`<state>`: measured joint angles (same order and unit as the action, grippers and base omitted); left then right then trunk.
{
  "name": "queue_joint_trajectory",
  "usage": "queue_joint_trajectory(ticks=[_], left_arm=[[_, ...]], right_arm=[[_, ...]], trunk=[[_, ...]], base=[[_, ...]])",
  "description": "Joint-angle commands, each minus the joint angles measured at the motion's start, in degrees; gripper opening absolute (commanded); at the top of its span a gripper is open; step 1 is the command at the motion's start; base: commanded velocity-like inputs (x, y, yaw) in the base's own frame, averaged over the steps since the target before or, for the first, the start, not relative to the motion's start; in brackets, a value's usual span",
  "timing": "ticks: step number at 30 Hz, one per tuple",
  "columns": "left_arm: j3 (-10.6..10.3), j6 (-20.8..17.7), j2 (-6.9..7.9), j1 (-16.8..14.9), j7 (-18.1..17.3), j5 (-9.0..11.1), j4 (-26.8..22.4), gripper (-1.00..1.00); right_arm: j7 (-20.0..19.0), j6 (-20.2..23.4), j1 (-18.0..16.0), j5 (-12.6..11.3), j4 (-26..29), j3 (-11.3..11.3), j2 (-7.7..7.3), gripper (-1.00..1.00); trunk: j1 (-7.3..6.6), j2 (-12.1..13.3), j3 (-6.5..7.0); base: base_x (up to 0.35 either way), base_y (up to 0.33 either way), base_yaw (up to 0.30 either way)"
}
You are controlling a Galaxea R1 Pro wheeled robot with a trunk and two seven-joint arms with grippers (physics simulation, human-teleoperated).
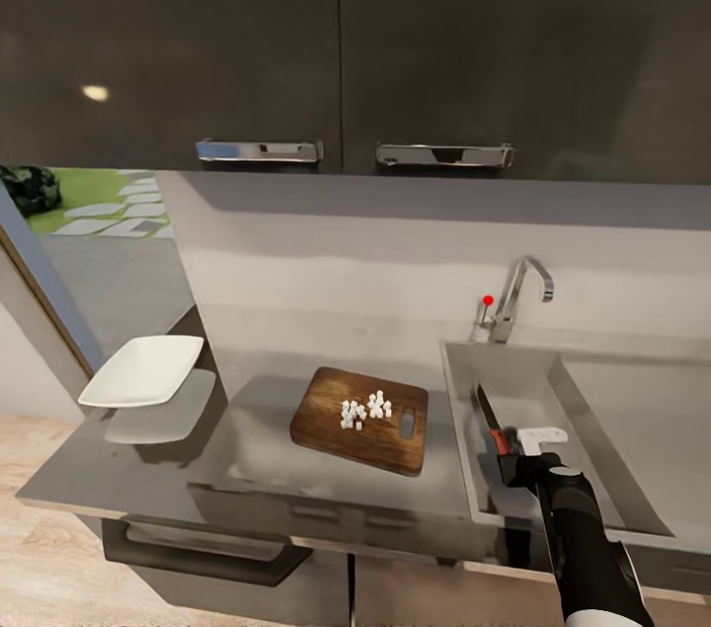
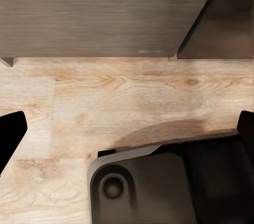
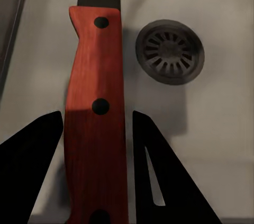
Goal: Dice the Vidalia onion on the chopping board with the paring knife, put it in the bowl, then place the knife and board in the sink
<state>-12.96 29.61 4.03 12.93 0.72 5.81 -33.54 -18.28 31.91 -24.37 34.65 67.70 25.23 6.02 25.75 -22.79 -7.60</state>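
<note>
Nearest the robot, the right arm is reaching forward over the front edge of the sink, and its right tool is hanging inside the basin with the paring knife lying between its dark fingers. In the right wrist view the red handle is running lengthwise down the gap; one finger seems to be meeting the handle's edge while a thin strip of basin is showing beside the other, so I cannot tell whether the tool is clamping the knife or has let go. The dark blade is pointing away from the robot, toward the back wall of the basin, and the round drain is sitting just beside the handle on the steel floor.

The left tool is pointing down at pale wood flooring, its two fingertips standing wide apart at the picture's edges with nothing between them.

A little farther in, on the grey tabletop just left of the sink, the chopping board is lying flat, its slot handle toward the sink. A small heap of white diced onion is sitting near the board's middle.

Well to the left, the white bowl is resting near the tabletop's end.

Farthest back, the faucet and its red knob are standing behind the basin, under dark upper cabinets.
</note>
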Motion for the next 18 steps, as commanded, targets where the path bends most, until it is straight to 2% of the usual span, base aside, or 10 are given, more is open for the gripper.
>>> queue_joint_trajectory(ticks=[1,10,18], left_arm=[[-0.4,0.7,0.13,0.0,0.1,0.6,-0.3,1.00],[-0.5,1.8,0.11,0.0,0.1,0.6,-0.6,1.00],[-0.4,1.8,0.10,0.0,0.1,0.6,-0.3,1.00]], right_arm=[[-0.5,0.1,-0.1,0.6,0.1,0.2,0.05,-1.00],[-0.5,0.2,-0.1,0.6,0.0,0.3,-0.04,-1.00],[-0.5,0.2,-0.1,0.6,0.0,0.3,-0.05,-1.00]], trunk=[[0.03,-0.1,-0.21],[0.03,-0.1,-1.05],[0.03,-0.1,-1.79]], base=[[0.000,0.000,0.000],[0.004,-0.002,0.000],[0.133,-0.108,0.000]])
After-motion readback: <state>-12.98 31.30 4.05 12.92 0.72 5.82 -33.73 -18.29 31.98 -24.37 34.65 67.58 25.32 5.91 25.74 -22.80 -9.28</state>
